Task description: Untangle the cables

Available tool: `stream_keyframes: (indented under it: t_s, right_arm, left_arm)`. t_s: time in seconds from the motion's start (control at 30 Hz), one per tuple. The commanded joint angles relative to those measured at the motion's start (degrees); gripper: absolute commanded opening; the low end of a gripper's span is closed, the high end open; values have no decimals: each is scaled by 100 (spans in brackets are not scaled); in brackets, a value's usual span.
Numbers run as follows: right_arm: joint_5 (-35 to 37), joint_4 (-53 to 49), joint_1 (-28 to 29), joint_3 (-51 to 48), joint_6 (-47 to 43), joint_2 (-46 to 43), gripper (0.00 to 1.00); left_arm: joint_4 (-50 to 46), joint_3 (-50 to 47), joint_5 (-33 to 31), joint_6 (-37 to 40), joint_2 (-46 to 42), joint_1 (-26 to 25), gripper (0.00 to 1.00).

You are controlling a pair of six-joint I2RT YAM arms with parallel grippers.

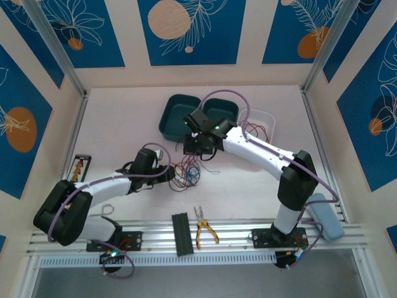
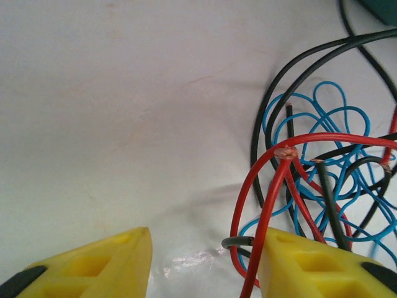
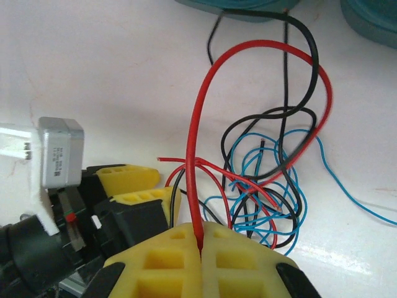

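The cables lie as a loose tangle of red, blue and black wires on the white table between my two grippers. My right gripper is shut on a red wire, which rises from the jaws in a tall arch over the heap. Blue loops and black strands spread beside it. My left gripper is open at the tangle's left edge, and a red loop and a black wire end rest against its right finger. Blue coils lie beyond. In the top view my right gripper hangs just above the tangle.
Two teal bins and a white tray holding more wires stand behind the tangle. Yellow-handled pliers and a black block lie at the front rail. A black holder sits at the left.
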Motion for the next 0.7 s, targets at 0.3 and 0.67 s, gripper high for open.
stream_keyframes:
  t_s: [0.3,0.67]
  right_arm:
    - [96,424,390,-82,-420,-777,0]
    - [-30,585,810,101,-669,-1034,0]
  left_arm:
    - [12,-197,-74,-72,-27,27,40]
    - [-532,-496,-885,-226,-1121,29,25]
